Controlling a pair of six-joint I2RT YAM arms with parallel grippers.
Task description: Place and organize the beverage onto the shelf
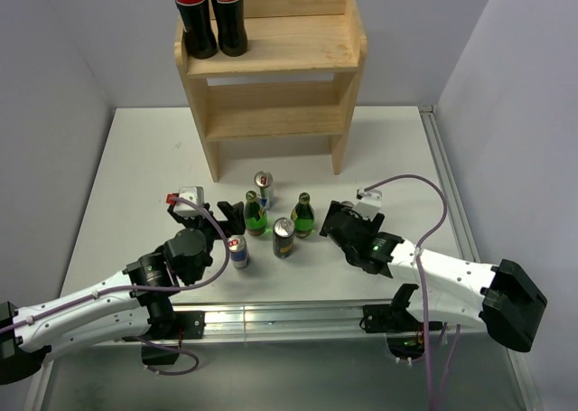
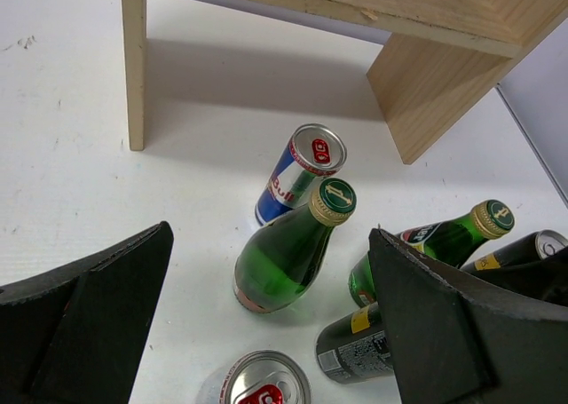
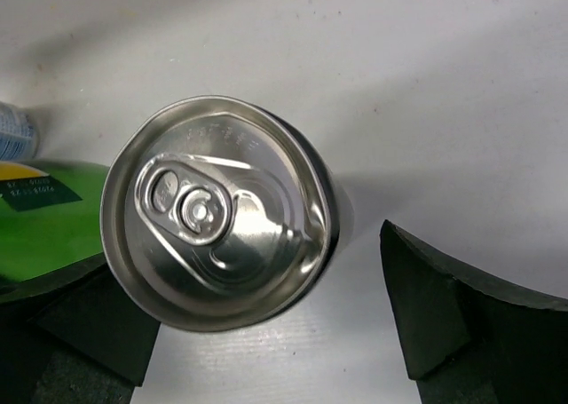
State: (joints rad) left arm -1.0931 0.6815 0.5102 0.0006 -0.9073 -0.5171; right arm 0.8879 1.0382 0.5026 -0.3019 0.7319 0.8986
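Shelf (image 1: 298, 54) at far edge of table (image 1: 397, 158), two Coca-Cola bottles (image 1: 194, 23) upright at left of top tier. In front on table, all upright: two green bottles (image 1: 256, 214), two Red Bull cans (image 1: 263, 187), dark can (image 1: 284, 238). Left gripper (image 2: 269, 244) jaws wide apart, gripping nothing, near that cluster. Right gripper (image 3: 240, 280) jaws apart either side of silver-topped can (image 3: 217, 213), not clamped, gap on right side.

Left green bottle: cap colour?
The cap is gold with a green top; clearest in the left wrist view.
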